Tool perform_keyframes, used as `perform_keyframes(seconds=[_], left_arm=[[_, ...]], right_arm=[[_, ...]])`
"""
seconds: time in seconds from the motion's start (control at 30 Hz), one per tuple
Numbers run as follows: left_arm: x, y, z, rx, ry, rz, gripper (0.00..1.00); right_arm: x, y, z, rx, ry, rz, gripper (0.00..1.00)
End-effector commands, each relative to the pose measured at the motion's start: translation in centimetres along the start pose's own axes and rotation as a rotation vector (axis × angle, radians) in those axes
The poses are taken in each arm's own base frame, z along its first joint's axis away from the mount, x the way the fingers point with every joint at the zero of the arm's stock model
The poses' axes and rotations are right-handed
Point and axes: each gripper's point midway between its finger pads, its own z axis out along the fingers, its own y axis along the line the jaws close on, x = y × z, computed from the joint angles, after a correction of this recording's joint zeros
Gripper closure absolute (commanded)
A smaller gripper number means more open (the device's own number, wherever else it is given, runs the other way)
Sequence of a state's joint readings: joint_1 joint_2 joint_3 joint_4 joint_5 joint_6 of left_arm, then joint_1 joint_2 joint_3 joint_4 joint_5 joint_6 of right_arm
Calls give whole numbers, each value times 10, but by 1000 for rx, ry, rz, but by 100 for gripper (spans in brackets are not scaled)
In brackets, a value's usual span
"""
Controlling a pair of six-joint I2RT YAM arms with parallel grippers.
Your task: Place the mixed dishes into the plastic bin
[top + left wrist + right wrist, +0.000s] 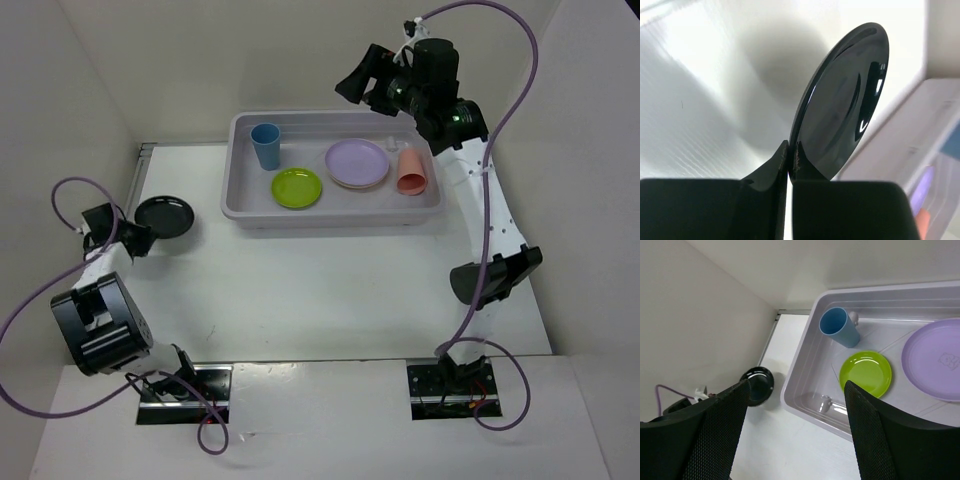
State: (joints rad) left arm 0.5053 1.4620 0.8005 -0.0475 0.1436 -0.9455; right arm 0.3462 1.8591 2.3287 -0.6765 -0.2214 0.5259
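Note:
The black plate (165, 215) is held above the table, left of the plastic bin (330, 217). My left gripper (135, 238) is shut on its near-left rim. In the left wrist view the fingertips (791, 152) pinch the edge of the black plate (845, 105), which stands tilted there. Inside the bin are a blue cup (266, 146), a lime green plate (297, 187), a lilac plate (357, 162) and a salmon-pink cup (411, 170). My right gripper (355, 80) hangs open and holds nothing, high over the bin's back. Its view shows the bin (810, 355), blue cup (840, 327), lime plate (865, 373), lilac plate (932, 360) and black plate (757, 385).
White enclosure walls stand on the left, back and right; the left wall is close to the black plate. A metal strip (143, 160) runs along the table's far-left edge. Purple cables loop from both arms. Bare white table (320, 290) lies between the bin and the arm bases.

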Motion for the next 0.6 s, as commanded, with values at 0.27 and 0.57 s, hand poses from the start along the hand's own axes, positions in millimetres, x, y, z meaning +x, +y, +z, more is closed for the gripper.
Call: perform_keyframes(seconds=[0.27,0.57], left_arm=[[-19,-179,-119,457,36,216,100],[86,-250,-93,544,236,359,100]], right_arm=[[-30,0,-78,-22,-146,-2,19],[3,-12,-103,-5,-125,7,19]])
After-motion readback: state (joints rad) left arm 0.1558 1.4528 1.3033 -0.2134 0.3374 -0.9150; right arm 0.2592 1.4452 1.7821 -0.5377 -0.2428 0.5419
